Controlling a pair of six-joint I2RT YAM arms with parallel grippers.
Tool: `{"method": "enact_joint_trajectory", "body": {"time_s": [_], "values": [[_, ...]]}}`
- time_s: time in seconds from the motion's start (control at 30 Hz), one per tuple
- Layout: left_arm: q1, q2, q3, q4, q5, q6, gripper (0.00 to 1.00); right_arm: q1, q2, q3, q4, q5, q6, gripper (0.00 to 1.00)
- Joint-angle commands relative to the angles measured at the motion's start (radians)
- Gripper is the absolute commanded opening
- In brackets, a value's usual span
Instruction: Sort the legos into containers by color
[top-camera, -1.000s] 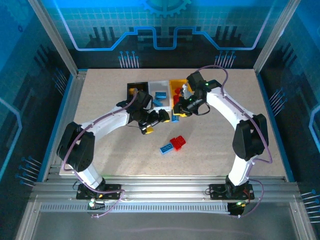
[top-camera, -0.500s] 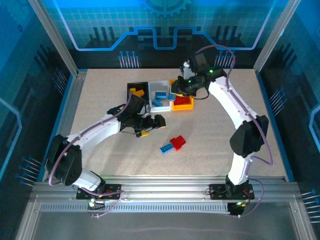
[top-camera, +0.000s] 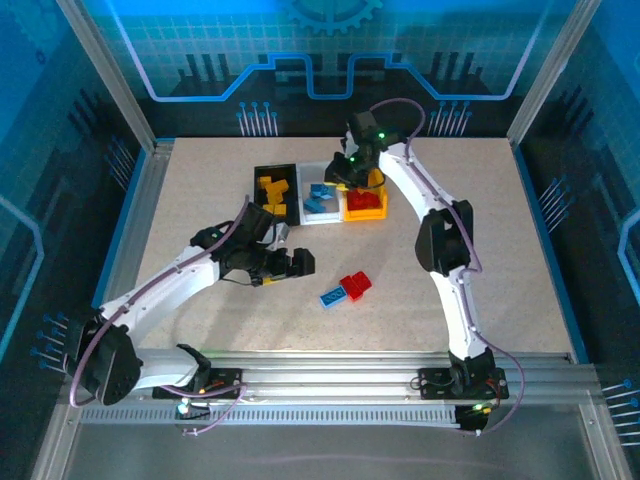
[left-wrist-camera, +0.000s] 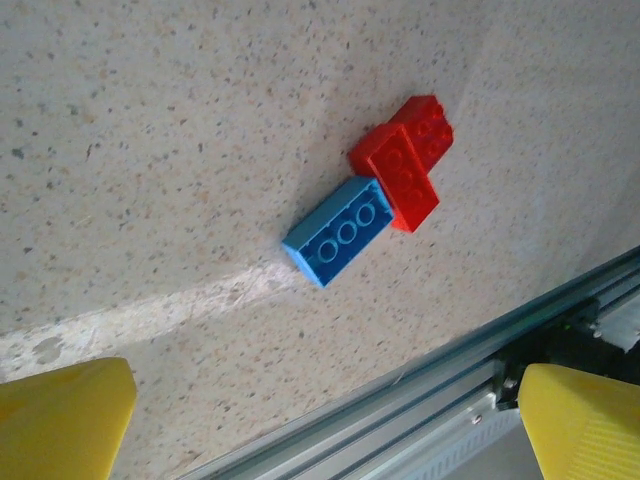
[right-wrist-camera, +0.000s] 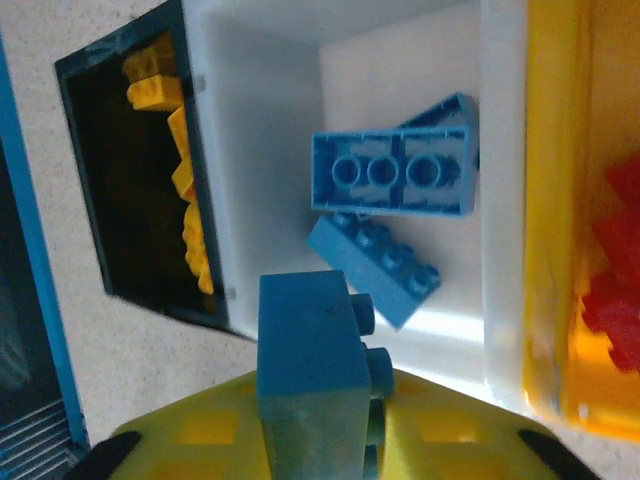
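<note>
A blue brick (right-wrist-camera: 305, 360) is pinched by the right gripper (top-camera: 347, 175) above the white bin (right-wrist-camera: 260, 120), while the left gripper (top-camera: 288, 266) is held spread wide over the table (left-wrist-camera: 150, 150).

In the right wrist view, three more blue bricks (right-wrist-camera: 390, 172) are seen lying in the white bin, with the black bin (right-wrist-camera: 110, 180) of yellow bricks (right-wrist-camera: 185, 160) at its 9 o'clock and the orange-yellow bin (right-wrist-camera: 550, 200) of red pieces (right-wrist-camera: 615, 270) at its 3 o'clock. From above, a loose blue brick (left-wrist-camera: 340, 230) and two loose red bricks (left-wrist-camera: 405, 170), touching one another, are found on the table at 4 o'clock of the left gripper, apart from its fingers.
</note>
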Motion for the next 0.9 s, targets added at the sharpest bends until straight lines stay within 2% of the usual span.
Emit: {"method": "enact_joint_trajectory", "body": {"time_s": [0.0,0.1,0.2,0.33,0.47,0.67,0.87], "values": [[0.000,-0.011,-0.005,-0.066,0.000,0.080,0.99,0.009,0.094,0.145,-0.035,-0.020,0.032,0.36],[-0.010,0.022,0.020,-0.087,-0.002,0.126,0.99,0.004,0.151,0.240,-0.045,-0.021,0.053,0.47],[-0.022,0.072,0.045,-0.085,0.006,0.163,0.99,-0.010,0.143,0.247,-0.037,-0.024,0.065,0.57],[-0.065,0.161,0.107,-0.088,-0.002,0.225,0.98,-0.010,0.039,0.180,-0.094,0.011,-0.001,0.60],[-0.140,0.265,0.177,-0.080,-0.025,0.290,0.95,0.007,-0.212,-0.123,-0.085,0.072,-0.085,0.61],[-0.224,0.401,0.243,-0.066,-0.069,0.392,0.92,0.002,-0.571,-0.656,0.035,0.074,-0.057,0.62],[-0.268,0.535,0.326,-0.082,-0.129,0.529,0.90,0.007,-0.785,-0.923,0.056,0.090,-0.019,0.63]]}}
